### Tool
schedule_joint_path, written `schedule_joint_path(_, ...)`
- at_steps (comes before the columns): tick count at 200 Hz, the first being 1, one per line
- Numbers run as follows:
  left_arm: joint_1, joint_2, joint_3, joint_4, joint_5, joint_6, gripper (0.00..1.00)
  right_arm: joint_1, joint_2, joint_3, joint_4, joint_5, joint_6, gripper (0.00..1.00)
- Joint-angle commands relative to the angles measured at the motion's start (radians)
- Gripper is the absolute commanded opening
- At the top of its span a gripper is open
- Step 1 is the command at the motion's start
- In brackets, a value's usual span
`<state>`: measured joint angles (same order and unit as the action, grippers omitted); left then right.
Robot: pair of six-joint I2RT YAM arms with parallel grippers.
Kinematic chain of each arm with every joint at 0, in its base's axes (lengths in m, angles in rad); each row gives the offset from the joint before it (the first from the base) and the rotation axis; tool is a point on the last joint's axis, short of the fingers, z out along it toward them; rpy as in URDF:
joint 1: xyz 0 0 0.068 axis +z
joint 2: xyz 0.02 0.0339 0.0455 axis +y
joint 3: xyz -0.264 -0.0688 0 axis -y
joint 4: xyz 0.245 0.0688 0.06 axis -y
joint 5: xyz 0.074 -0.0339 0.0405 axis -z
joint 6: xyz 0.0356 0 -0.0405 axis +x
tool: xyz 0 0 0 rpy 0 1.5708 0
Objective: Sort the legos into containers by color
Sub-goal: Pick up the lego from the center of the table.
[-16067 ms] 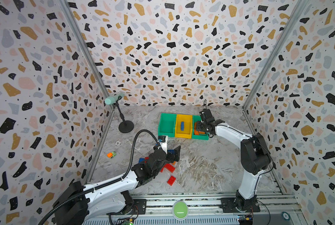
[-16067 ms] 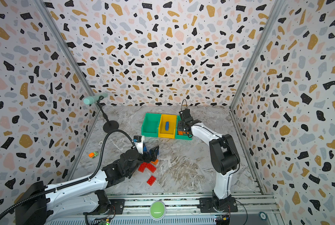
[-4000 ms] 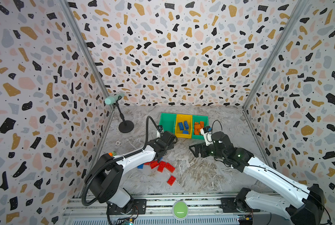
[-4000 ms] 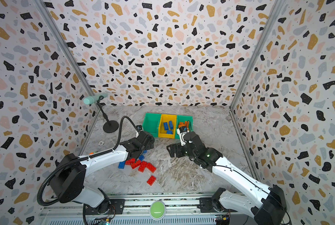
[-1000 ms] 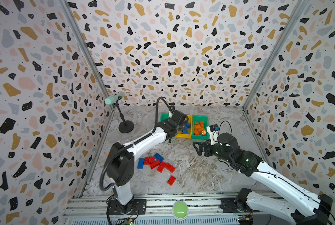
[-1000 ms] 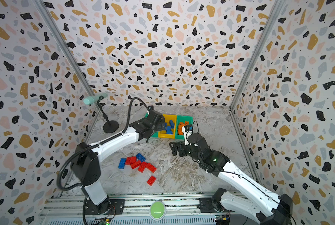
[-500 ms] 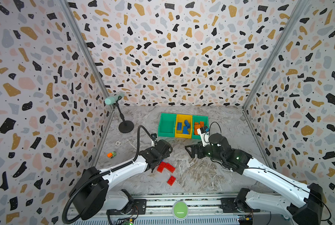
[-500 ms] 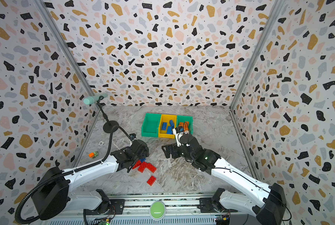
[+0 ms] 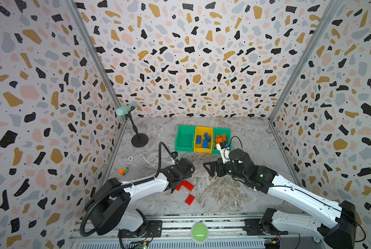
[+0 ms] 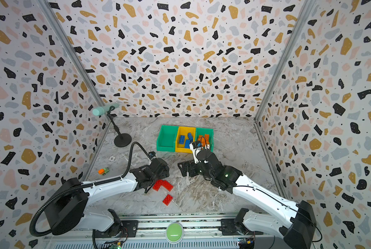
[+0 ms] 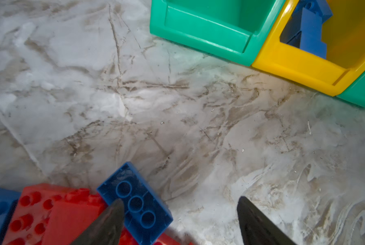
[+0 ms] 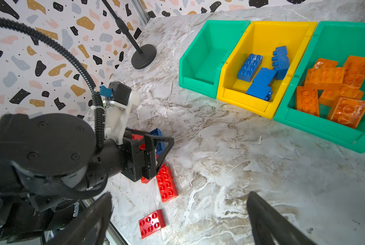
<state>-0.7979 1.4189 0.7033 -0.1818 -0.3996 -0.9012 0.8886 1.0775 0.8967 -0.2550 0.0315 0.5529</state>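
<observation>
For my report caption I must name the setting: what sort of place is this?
Probably a laboratory robot cell: terrazzo-patterned panel walls enclose a marble-look tabletop, two white robot arms stand on a metal rail, and a round green push button sits on that rail.

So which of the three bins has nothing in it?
The green bin nearest the black stand: it is bare inside, while the yellow bin holds blue bricks and the other green bin holds orange bricks.
</observation>
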Motion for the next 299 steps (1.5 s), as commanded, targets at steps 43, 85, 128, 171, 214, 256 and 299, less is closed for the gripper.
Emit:
schedule_joint_path(43, -0.007, -0.014, -0.015, -0.024, -0.017, -0.042, 0.85, 0.004, -0.034, 0.021, -0.016, 0.032, -0.01, 0.99)
schedule_joint_path(85, -0.006, 0.002, -0.029, -0.037, -0.029, -0.053, 0.85, 0.004, -0.04, 0.017, -0.016, 0.035, -0.015, 0.99)
schedule_joint_path(128, -0.007, 0.016, -0.04, -0.05, -0.048, -0.058, 0.85, 0.003, -0.06, 0.007, -0.02, 0.04, -0.013, 0.99)
schedule_joint_path(171, -0.006, 0.056, -0.054, -0.032, -0.052, -0.057, 0.85, 0.004, -0.068, 0.007, -0.03, 0.046, -0.01, 0.99)
schedule_joint_path(214, 0.011, 0.113, -0.026, -0.009, -0.049, -0.029, 0.85, 0.004, -0.071, -0.01, -0.021, 0.044, 0.001, 0.99)
schedule_joint_path(256, 0.022, 0.174, 0.053, -0.022, -0.048, 0.01, 0.82, 0.004, -0.088, -0.029, -0.015, 0.047, 0.01, 0.99)
schedule_joint_path(299, 0.022, 0.245, 0.113, -0.05, -0.043, 0.049, 0.74, 0.003, -0.109, -0.046, -0.016, 0.058, 0.009, 0.99)
